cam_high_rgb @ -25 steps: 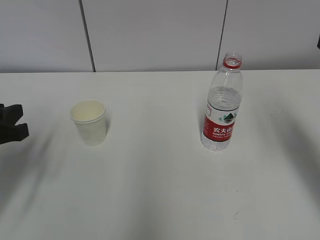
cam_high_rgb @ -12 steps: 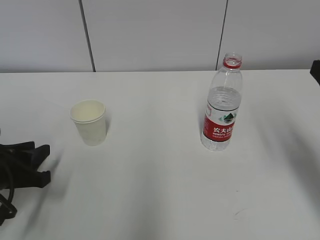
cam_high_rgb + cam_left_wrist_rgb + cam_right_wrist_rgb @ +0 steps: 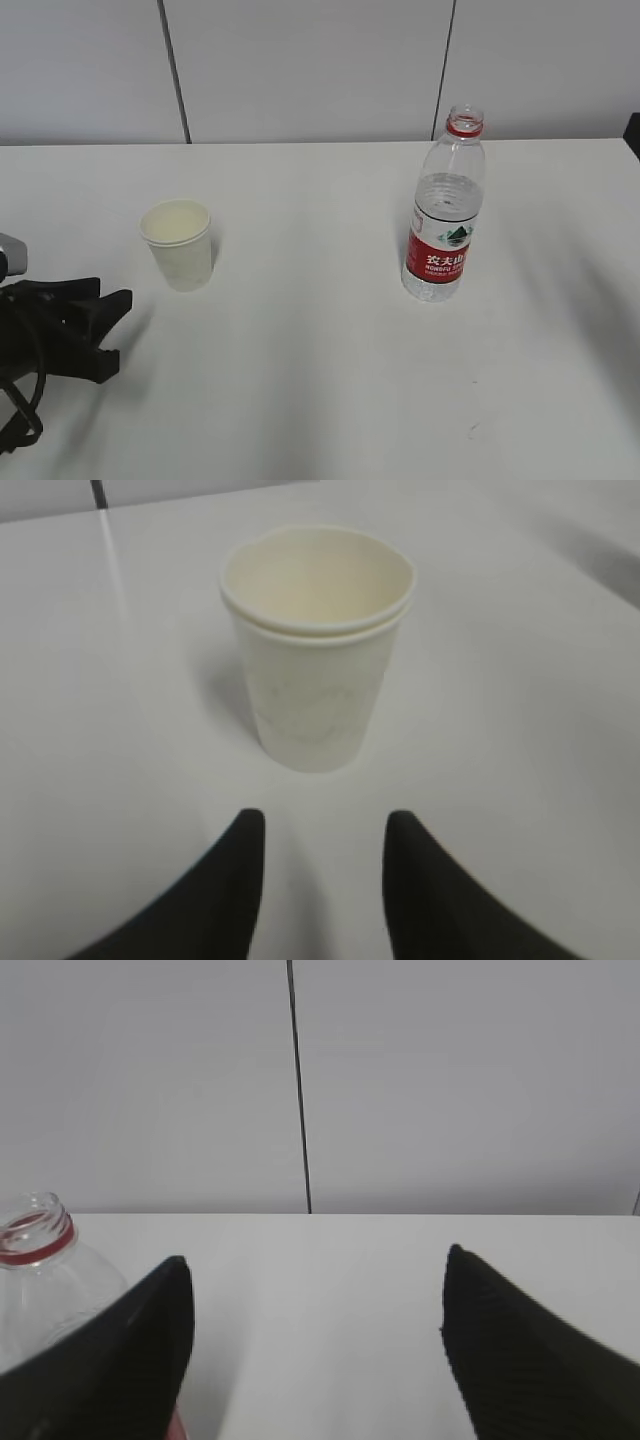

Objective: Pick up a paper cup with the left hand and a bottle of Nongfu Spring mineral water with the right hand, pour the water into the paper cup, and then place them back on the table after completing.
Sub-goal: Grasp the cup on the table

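The left hand (image 3: 318, 845), black and two-fingered, is hovering low over the white matte counter (image 3: 300, 350) with its fingers spread and nothing between them. Just ahead of it is standing the cream paper cup (image 3: 316, 645), upright, seemingly two nested; light and crushable, so probably best gripped gently at mid-wall. The right hand (image 3: 315, 1290) is gaping wide, empty. Ahead to its left is standing the clear, uncapped, red-labelled plastic water bottle (image 3: 443, 210), heavier and likely slick; the label band looks best.
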Tool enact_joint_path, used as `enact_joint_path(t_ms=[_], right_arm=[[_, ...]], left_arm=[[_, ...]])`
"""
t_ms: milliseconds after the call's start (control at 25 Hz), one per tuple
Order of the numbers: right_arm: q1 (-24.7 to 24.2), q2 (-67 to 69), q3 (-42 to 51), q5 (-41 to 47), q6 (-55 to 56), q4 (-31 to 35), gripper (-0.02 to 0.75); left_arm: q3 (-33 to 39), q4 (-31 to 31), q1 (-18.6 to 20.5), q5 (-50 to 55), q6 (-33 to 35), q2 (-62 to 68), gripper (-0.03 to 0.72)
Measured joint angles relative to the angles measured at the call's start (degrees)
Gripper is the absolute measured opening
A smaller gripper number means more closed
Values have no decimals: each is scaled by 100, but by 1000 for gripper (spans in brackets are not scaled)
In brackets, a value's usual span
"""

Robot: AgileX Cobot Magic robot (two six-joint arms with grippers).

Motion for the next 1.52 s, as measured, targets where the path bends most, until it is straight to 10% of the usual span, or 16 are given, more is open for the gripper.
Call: enact_joint_path(t_ms=[400,1160,1520], right_arm=[[0,0,0,-195,0,0,572],[0,0,0,-512,12,0,572],[0,0,0,-535,12,-16,572]], left_arm=[[-740,265,0,-10,0,323,630],[-2664,15,-440,-5,0,2122,615],[-2711,-131,-458,0,0,2192,443]])
